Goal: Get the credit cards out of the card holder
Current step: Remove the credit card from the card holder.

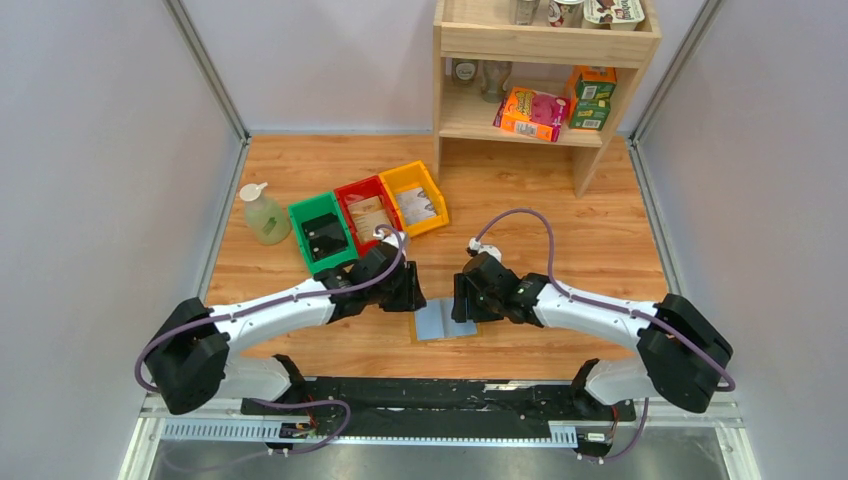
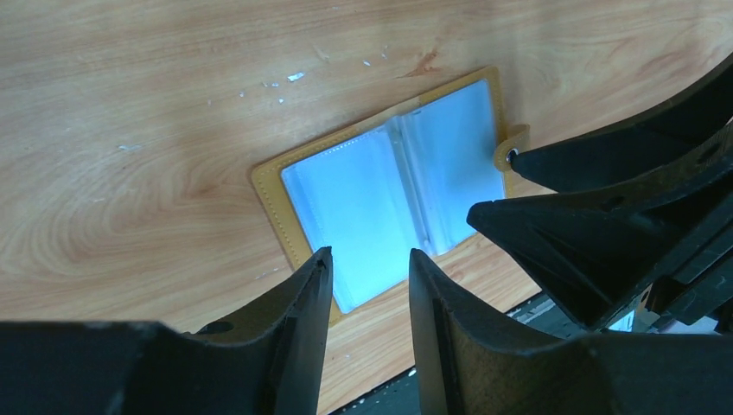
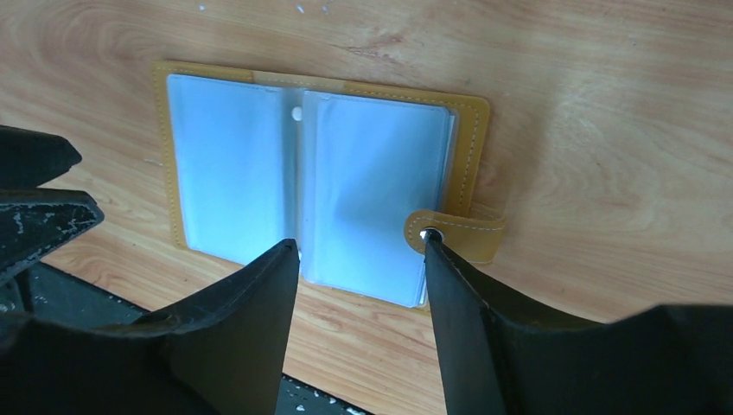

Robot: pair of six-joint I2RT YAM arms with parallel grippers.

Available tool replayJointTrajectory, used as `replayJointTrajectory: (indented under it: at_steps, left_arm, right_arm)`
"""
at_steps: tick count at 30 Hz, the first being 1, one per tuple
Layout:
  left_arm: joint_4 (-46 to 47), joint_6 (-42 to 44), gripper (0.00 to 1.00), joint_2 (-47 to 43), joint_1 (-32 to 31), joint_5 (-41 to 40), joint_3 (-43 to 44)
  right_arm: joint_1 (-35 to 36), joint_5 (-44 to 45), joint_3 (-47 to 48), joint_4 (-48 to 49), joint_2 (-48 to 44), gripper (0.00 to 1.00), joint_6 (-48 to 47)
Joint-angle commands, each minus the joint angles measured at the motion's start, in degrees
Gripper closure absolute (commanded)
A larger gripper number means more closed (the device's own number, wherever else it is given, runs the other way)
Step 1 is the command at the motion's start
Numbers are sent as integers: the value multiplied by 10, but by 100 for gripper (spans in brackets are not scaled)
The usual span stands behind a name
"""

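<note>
One card holder [image 1: 445, 322] lies on the tabletop [image 1: 560, 250], showing two pale blue pocket leaves [image 3: 229, 164]. Three bins sit farther off, left: green bin [image 1: 322, 232], red bin [image 1: 366, 211], yellow bin [image 1: 415, 197]. One bottle [image 1: 263, 213], one wooden shelf [image 1: 545, 45]. Two claws: left claw [image 2: 367, 259], right claw [image 3: 359, 242].

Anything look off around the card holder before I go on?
Nothing stands out. The card holder lies open and flat on the table, snap tab sticking out; left gripper and right gripper hang over it, jaws apart, holding nothing.
</note>
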Motion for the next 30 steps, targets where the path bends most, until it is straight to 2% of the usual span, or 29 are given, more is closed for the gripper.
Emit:
replayJointTrajectory:
  at_steps: [1,10,19,27,30]
  left_arm:
    - [47,-26,55,29,-6,24,-12]
    - [76,-53,68,86,-8,34,-40]
    - [80,-63,74,95,-8,29,-57]
    - [80,-69,76,97,-10,28,-67]
    - [79,-67,77,97,-9,27,-67]
  right_arm:
    - [3,28,7,21,20,41,15]
    - [3,29,16,8,33,43,13]
    - [41,49,82,-43,-45,41,-18]
    - [33,70,108,-36,37,44,-20]
    - [31,113,102,-39,57,47,-7]
